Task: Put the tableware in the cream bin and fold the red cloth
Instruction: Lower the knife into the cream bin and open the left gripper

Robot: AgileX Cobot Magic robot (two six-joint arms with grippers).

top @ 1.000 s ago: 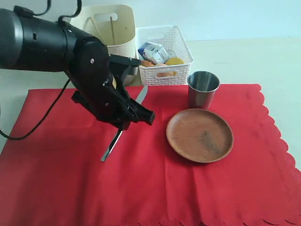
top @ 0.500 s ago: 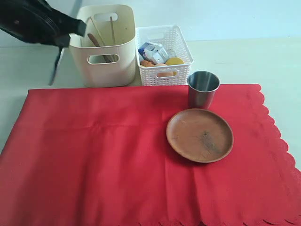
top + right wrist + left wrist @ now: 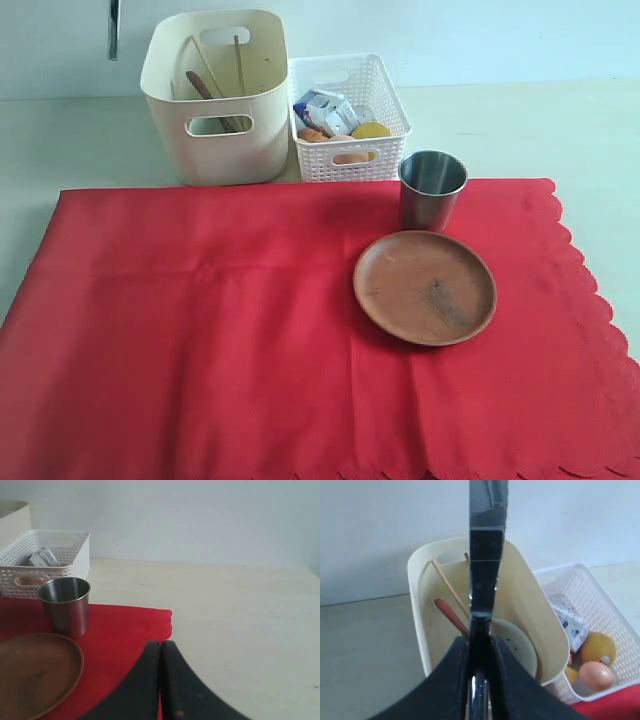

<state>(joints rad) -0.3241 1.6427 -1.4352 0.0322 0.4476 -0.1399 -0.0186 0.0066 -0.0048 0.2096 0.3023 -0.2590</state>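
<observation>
My left gripper (image 3: 481,637) is shut on the metal table knife (image 3: 487,555), which hangs high to the left of the cream bin (image 3: 417,610). Inside the bin lie a pale bowl (image 3: 517,645), a dark spoon (image 3: 451,616) and chopsticks (image 3: 450,590). In the exterior view only the knife's blade (image 3: 114,30) shows, at the top edge left of the cream bin (image 3: 215,150); the arm itself is out of view. The steel cup (image 3: 432,188) and brown plate (image 3: 425,287) stand on the red cloth (image 3: 200,330), spread flat. My right gripper (image 3: 161,645) is shut and empty near the cloth's corner (image 3: 130,630).
A white lattice basket (image 3: 345,115) with a milk carton, egg and other food stands right of the cream bin, behind the cup. Bare cream tabletop (image 3: 240,610) lies beyond the cloth's right edge. A pale wall runs behind the bins.
The left arm lifted the knife off the cloth, swung up and left past the bin, and left the exterior view; only the blade shows now. The right gripper has not moved.
</observation>
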